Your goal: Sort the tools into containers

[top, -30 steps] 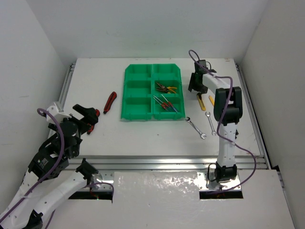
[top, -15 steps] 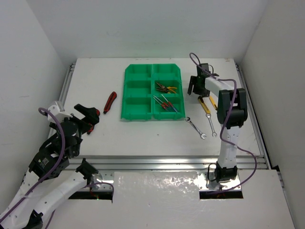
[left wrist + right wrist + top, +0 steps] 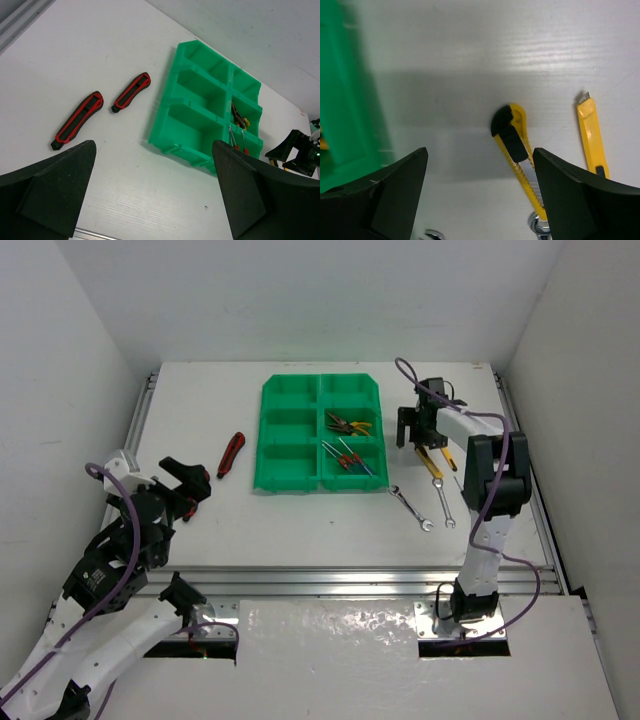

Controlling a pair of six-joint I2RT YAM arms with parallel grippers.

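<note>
Yellow-black utility knife [image 3: 517,150] lies flat on tabletop [image 3: 470,60]; I hover right fingers [image 3: 580,195] spread over it, presumably to straddle its handle. Left fingers [image 3: 50,195] spread, idle.

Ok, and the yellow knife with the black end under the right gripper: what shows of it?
The yellow knife looks plastic, with a black cap at one end and a ridged silvery strip down its body. It lies flat and slanted on the white table, right of the green tray, below the open right gripper, ungripped. A slimmer yellow knife lies apart beside it.
</note>
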